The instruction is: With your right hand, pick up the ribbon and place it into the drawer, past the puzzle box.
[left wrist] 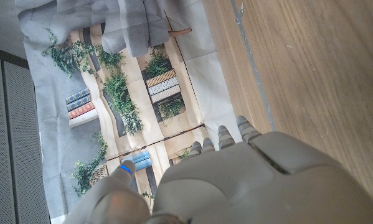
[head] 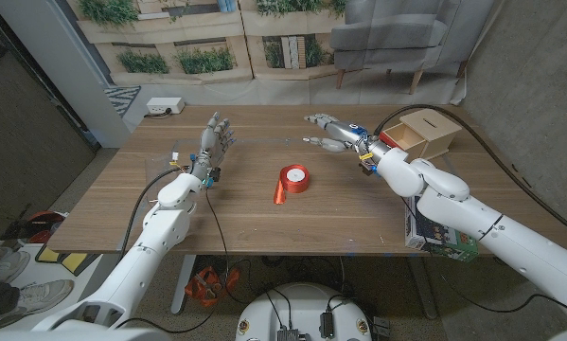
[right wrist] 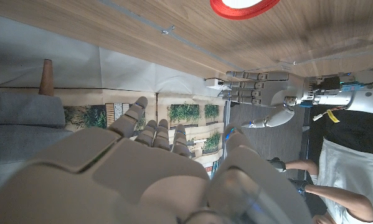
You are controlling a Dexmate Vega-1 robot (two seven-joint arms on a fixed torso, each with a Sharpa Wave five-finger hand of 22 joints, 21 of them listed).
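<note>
A red ribbon roll (head: 293,178) lies at the middle of the wooden table (head: 264,227), a loose red tail hanging off its left side toward the front; its rim shows as the ribbon (right wrist: 244,6) in the right wrist view. My right hand (head: 338,132) hovers behind and to the right of the roll, fingers spread and pointing left, holding nothing. A wooden drawer box (head: 425,133) stands at the back right, just beyond that wrist. The puzzle box (head: 440,235) lies under my right forearm at the table's front edge. My left hand (head: 215,139) stands upright at the left, fingers apart, empty.
A white box lies on the table at its far left corner. A grey sofa (head: 406,33) stands behind the table. Cables run from both wrists across the tabletop. The left hand (right wrist: 261,93) shows in the right wrist view, with a person (right wrist: 354,168) at that picture's edge.
</note>
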